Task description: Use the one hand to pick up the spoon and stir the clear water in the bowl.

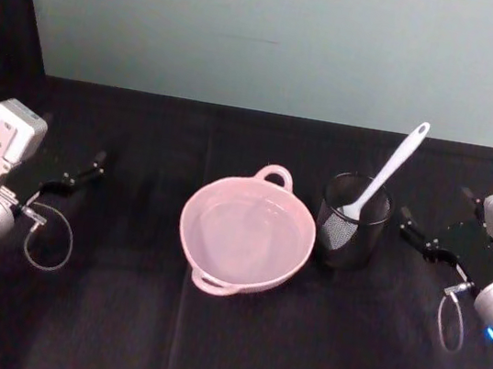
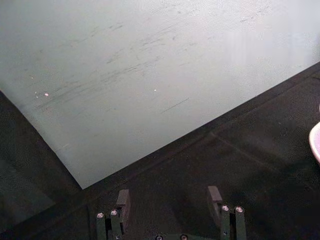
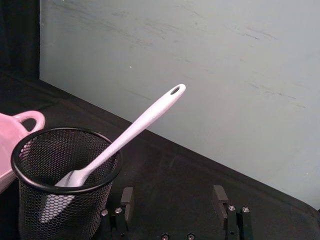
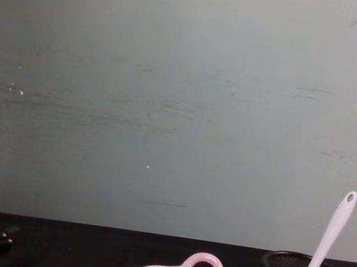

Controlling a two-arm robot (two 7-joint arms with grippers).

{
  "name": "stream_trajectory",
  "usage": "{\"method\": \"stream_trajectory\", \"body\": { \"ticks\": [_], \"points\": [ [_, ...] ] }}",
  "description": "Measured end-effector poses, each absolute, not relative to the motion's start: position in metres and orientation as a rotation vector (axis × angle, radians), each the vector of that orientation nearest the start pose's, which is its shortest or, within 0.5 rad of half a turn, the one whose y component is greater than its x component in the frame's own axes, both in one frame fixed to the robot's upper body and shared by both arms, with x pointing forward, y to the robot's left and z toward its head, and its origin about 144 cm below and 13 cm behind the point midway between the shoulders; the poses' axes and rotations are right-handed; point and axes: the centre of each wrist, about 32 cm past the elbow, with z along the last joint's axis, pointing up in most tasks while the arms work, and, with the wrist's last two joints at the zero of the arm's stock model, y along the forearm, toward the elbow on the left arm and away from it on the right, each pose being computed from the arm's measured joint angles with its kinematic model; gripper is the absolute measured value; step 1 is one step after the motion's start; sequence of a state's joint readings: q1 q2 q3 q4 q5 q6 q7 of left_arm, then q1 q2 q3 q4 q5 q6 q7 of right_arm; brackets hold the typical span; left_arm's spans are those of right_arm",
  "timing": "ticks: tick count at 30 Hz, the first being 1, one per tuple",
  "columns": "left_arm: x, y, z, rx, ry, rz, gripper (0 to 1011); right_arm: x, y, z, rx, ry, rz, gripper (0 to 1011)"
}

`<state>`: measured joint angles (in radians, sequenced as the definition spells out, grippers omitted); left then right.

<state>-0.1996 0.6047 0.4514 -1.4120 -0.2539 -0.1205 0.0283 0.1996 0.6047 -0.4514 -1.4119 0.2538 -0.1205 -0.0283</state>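
Note:
The pale pink bowl [image 1: 189, 232] holds clear water and sits mid-table, its loop handle toward the wall. The white spoon [image 1: 396, 166] stands head-down in a black wire-mesh cup [image 1: 350, 242] just right of the bowl, with its handle leaning up and to the right. In the right wrist view the spoon [image 3: 142, 121] rises from the cup [image 3: 60, 200] close to my right gripper [image 3: 173, 196], which is open and holds nothing. That right gripper [image 1: 433, 207] hovers right of the cup. My left gripper [image 1: 73, 155] is open and parked far left of the bowl.
A black cloth covers the table [image 1: 222, 348]. A pale green wall [image 4: 183, 107] stands behind the table. Cable loops hang under both wrists. There is open cloth in front of the bowl and between the left gripper and the bowl.

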Motion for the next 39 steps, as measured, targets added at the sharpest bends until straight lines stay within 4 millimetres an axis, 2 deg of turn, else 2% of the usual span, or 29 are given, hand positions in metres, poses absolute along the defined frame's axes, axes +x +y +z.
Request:
{"method": "stream_trajectory", "body": {
  "ticks": [6,15,19,25,32,39],
  "points": [
    [0.489,0.310,1.140,0.305,-0.285,1.248,1011,0.489,-0.312,1.144,-0.311,-0.290,-1.252,1003],
    [0.489,0.310,1.140,0.304,-0.285,1.248,1011,0.482,-0.339,1.180,-0.279,-0.238,-1.272,1003],
    [0.489,0.310,1.140,0.304,-0.285,1.248,1011,0.480,-0.352,1.198,-0.185,-0.080,-1.234,1003],
    [0.489,0.310,1.140,0.304,-0.285,1.248,1011,0.489,-0.371,1.219,-0.005,0.274,-1.117,1003],
    [0.489,0.310,1.140,0.305,-0.285,1.248,1011,0.508,-0.378,1.224,0.140,0.530,-1.022,1003],
    [0.489,0.310,1.140,0.305,-0.285,1.248,1011,0.527,-0.369,1.217,0.177,0.645,-0.982,1002]
  ]
}}
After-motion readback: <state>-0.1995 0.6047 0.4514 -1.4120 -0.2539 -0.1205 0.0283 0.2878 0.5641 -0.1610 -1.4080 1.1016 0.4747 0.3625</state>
